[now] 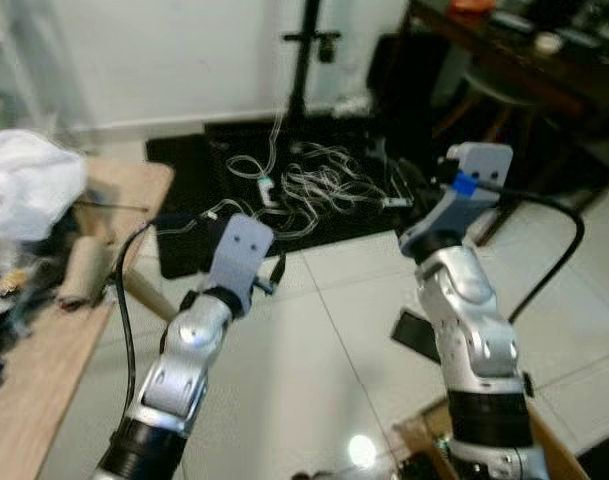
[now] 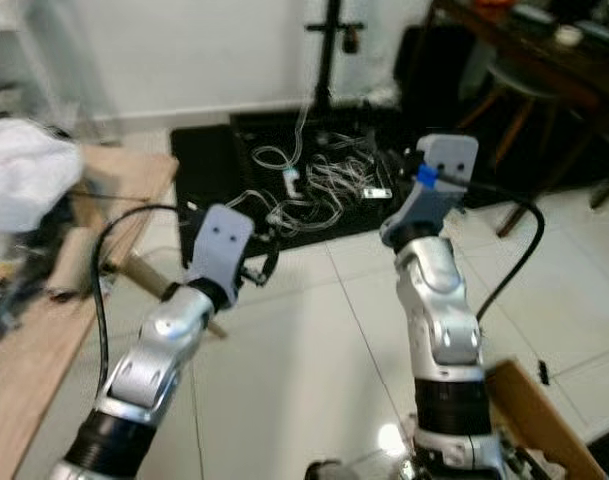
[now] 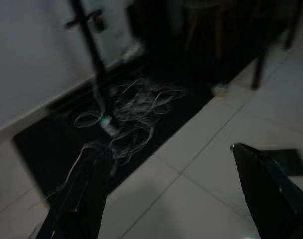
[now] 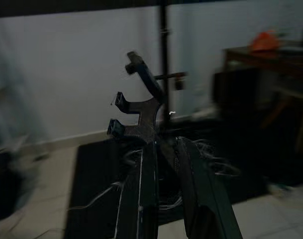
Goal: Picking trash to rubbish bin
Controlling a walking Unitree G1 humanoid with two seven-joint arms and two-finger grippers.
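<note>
- Left eye view: the left arm [image 1: 184, 350] rises from the lower left and the right arm [image 1: 469, 310] from the lower right, both over pale floor tiles [image 1: 314, 380].
  - A wooden desk [image 1: 44, 370] runs down the left edge, carrying a white crumpled cloth [image 1: 24, 180] and a cardboard roll [image 1: 81, 270].
  - At upper centre, white cables [image 1: 309, 185] lie tangled on a black mat [image 1: 184, 160], at the foot of a black stand [image 1: 308, 50].
  - A cardboard box [image 1: 419, 432] sits at the bottom right beside the right arm.
- Right eye view: the same scene, with a dark table [image 2: 544, 60] in the upper right corner.
- Left wrist view (dim): the left tool [image 3: 161, 152] is spread wide with nothing between its fingers, above the tiles. The cables and mat lie beyond it, in the upper left.
- Right wrist view (blurred): the right tool [image 4: 163, 144] is drawn narrow. A black forked piece [image 4: 141, 112] stands out from its tips at upper centre and looks clamped there, in front of the white wall [image 4: 66, 74].
</note>
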